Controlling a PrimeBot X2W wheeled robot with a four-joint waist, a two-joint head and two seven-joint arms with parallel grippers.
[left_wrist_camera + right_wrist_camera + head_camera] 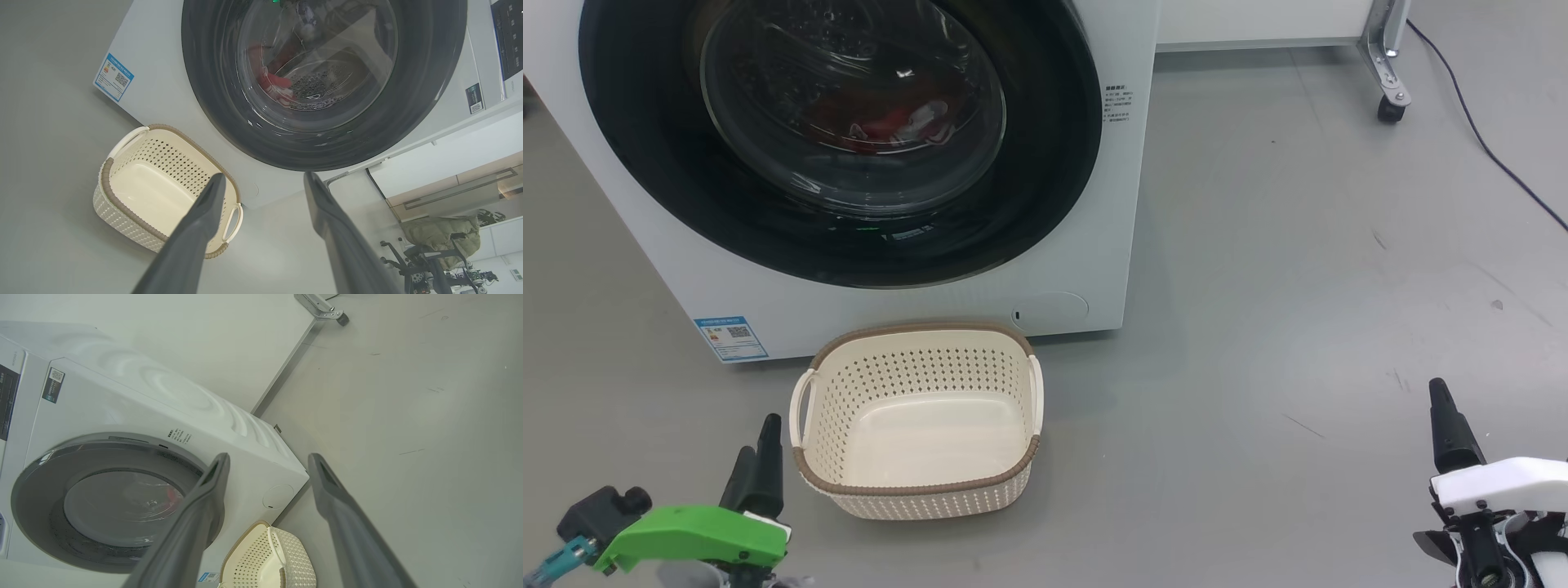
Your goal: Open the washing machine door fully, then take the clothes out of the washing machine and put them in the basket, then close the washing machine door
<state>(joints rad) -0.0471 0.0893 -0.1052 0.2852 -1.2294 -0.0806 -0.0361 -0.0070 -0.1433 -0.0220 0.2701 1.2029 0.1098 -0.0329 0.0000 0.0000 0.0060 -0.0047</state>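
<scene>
Door (645, 188) shut on washer (1123, 204), upper left of head view; red clothes (886, 124) visible through the glass, low in the drum. Basket (915, 330) on floor (1298, 327) just in front of washer, lower centre. Left gripper (264, 174) lower left, right gripper (269, 455) lower right, both released, fingers spread wide, clear of everything.
</scene>
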